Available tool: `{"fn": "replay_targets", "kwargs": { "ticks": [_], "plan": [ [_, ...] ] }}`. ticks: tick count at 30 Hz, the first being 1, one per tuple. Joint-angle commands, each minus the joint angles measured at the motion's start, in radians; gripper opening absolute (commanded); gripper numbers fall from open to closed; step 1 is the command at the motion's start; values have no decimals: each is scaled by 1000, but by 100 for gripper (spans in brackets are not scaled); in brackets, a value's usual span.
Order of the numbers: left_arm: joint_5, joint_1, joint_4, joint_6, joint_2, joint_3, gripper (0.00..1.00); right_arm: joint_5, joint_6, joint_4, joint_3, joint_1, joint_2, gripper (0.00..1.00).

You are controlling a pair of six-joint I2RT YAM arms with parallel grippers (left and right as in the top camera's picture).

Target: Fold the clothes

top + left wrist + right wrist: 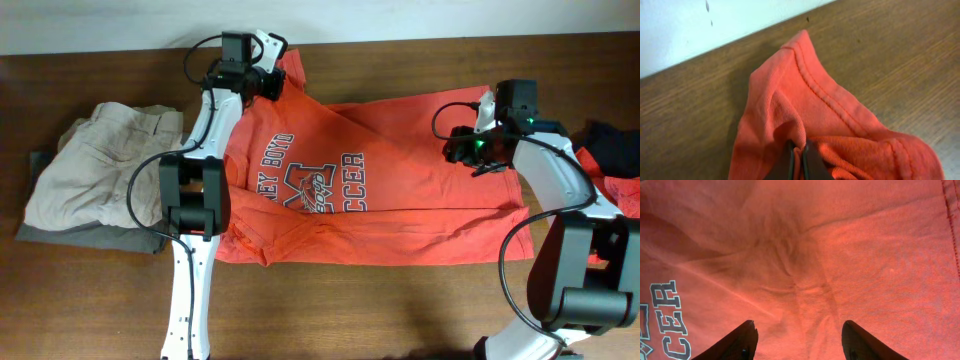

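Observation:
The clothes' main piece, an orange-red T-shirt (400, 190) with navy and white lettering, lies spread across the table. My left gripper (272, 82) is at the shirt's far left sleeve. In the left wrist view that gripper (799, 152) is shut on a pinched fold of the sleeve fabric (805, 90) near its hem. My right gripper (465, 152) hovers over the shirt's right part. From the right wrist camera the gripper (799, 335) stands open above wrinkled cloth (840, 255), nothing between its fingers, with the letters "CER" (667, 315) at the left.
A beige garment (100, 165) lies bunched at the left on a dark olive piece (90, 238). A black garment (612, 135) and a red one (608, 160) lie at the right edge. A white wall (690, 25) borders the table's far edge.

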Motion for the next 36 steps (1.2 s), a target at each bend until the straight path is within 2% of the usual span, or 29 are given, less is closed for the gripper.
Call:
{"fn": "replay_targets", "kwargs": {
  "ticks": [1,9,19,27,36],
  "plan": [
    [-6,7,-56,5,7,104,3,-10,4,-1,16,2,-18,59],
    [-6,6,-293,5,7,318,2,-10,4,2,16,2,-18,57],
    [-7,4,-614,5,7,385,2,-10,5,10,16,3,-18,56],
    [-6,4,-673,8,7,388,3,-10,5,10,16,3,-18,57],
    [23,-16,-530,33,7,389,4,-129,-53,49,16,6,-18,57]
  ]
}}
